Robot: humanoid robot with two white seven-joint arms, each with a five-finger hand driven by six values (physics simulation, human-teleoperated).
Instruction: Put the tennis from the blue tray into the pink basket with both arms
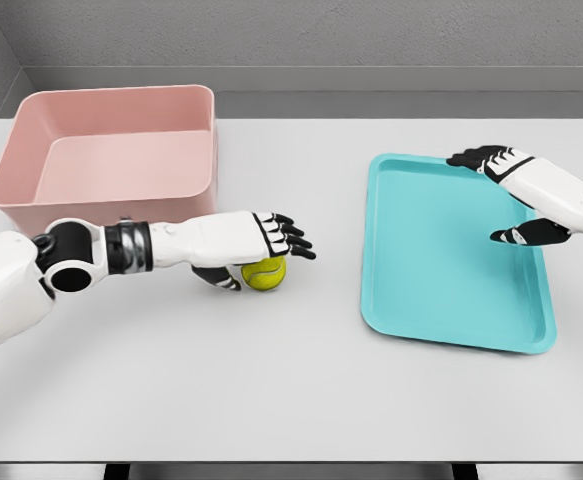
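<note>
Tennis ball (265, 273) shows against the white table (291, 390), between the pink basket (111, 150) and the blue tray (451, 255), nearer the basket and already out of the tray. My left hand (256, 250) lies over it from the left: palm and fingers drape across the top and the thumb curls under the near side, so I judge it a loose cupping and not a firm clamp. I cannot tell whether the ball is lifted or touching the tabletop.

My right hand (511, 195) hovers over the far right side of the tray, fingers spread wide, holding nothing.

The risk I see is the ball itself. It is round, fuzzy and yellow-green, and it will roll at the slightest nudge on this smooth, flat surface. With only part of the hand around it, a quick lift could squeeze it out forward, and it would run away across the table. The basket wall is tall and smooth with rounded corners; if I carry the ball too low, knuckles or ball may strike the rim and knock it loose. The tray is a shallow teal plastic slab with a low raised lip, so it matters little from here.
</note>
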